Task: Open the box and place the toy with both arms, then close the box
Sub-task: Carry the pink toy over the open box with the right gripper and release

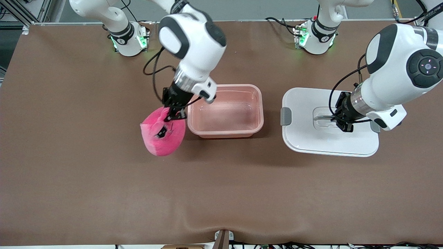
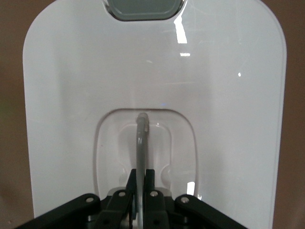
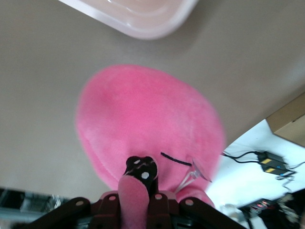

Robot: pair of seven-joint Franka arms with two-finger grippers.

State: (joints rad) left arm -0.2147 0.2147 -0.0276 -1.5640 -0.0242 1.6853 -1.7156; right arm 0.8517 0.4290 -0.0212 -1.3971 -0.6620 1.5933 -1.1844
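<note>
Front view, right gripper (image 1: 172, 114) clamps toy (image 1: 162, 133) beside tub (image 1: 225, 110), left gripper (image 1: 341, 122) pinches lid (image 1: 328, 121) handle (image 2: 141, 143).

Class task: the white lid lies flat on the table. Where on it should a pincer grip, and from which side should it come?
Grip the thin grey handle standing in the recess on top of the lid, coming from straight above. The lid is broad and flat, so only that bar fits between the fingers; the left pincer is shut on it this way.
</note>
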